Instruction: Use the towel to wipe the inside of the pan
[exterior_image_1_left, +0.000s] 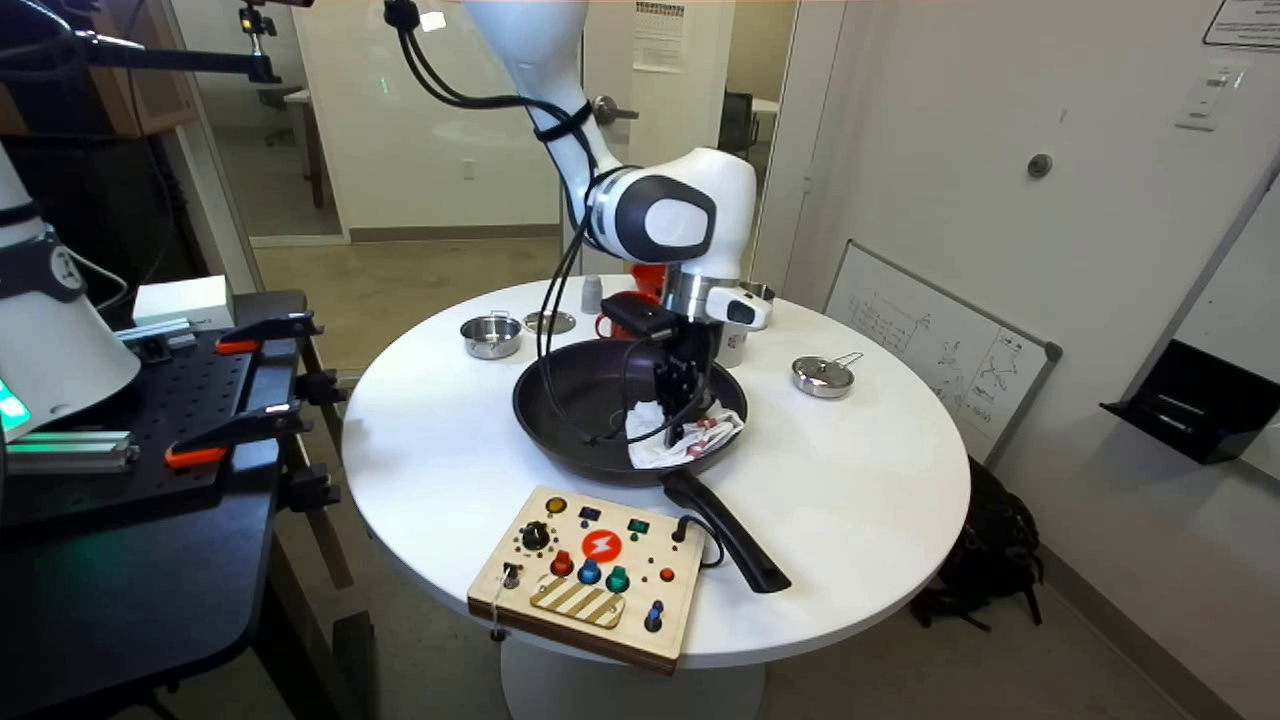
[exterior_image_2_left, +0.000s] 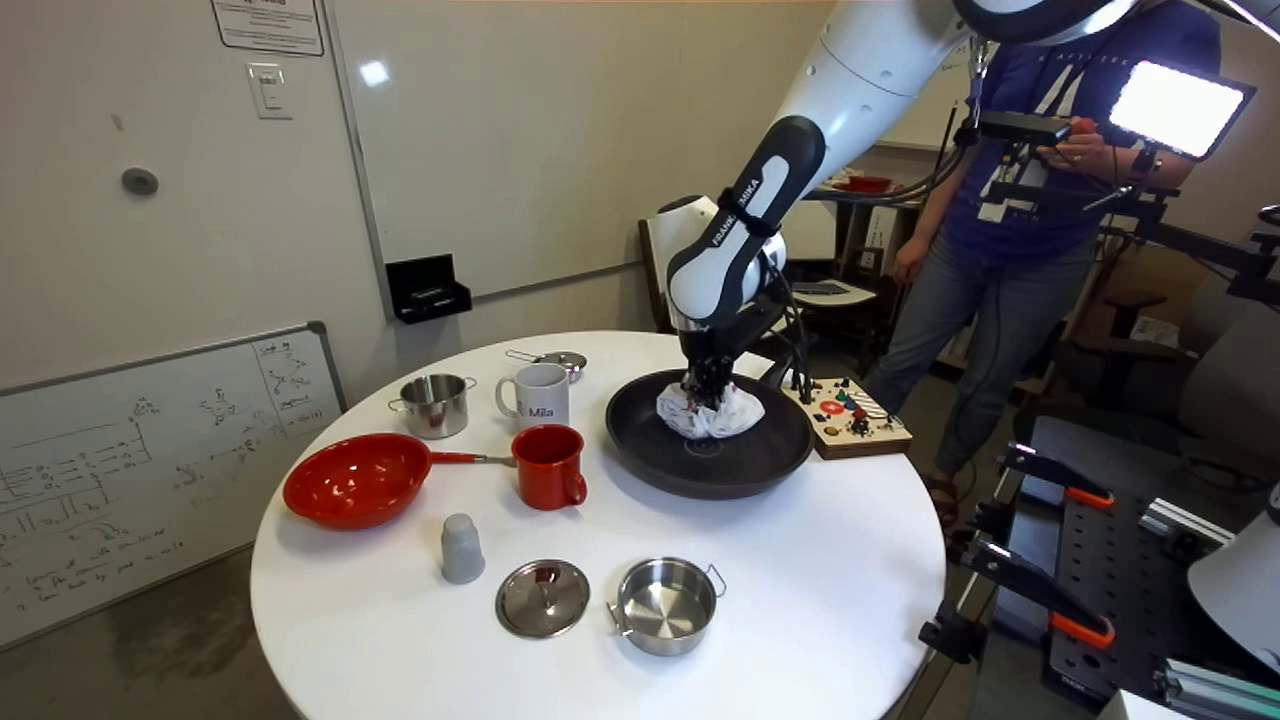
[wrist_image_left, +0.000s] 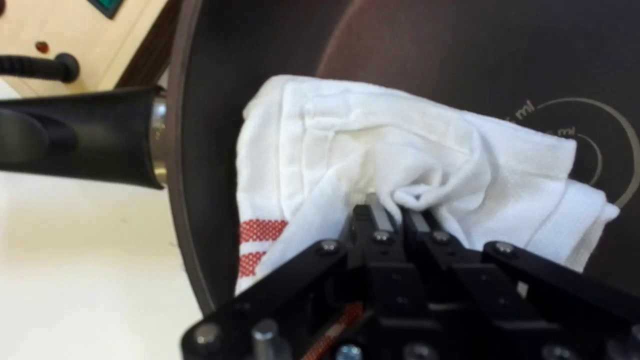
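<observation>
Gripper (wrist_image_left: 397, 215): clamped on the striped towel (wrist_image_left: 420, 150), inside the frying pan (exterior_image_2_left: 660, 455).
Near the pan: wooden switch board (exterior_image_1_left: 590, 580), red mug (exterior_image_2_left: 548, 468).
Pan handle (wrist_image_left: 100, 140): cut off in wrist view.

One towel (wrist_image_left: 425, 155) in one black pan (exterior_image_2_left: 700, 464), and look around it: two mugs (exterior_image_2_left: 548, 470), two open steel pots (exterior_image_2_left: 437, 410), one red skillet (exterior_image_2_left: 358, 482)!
</observation>
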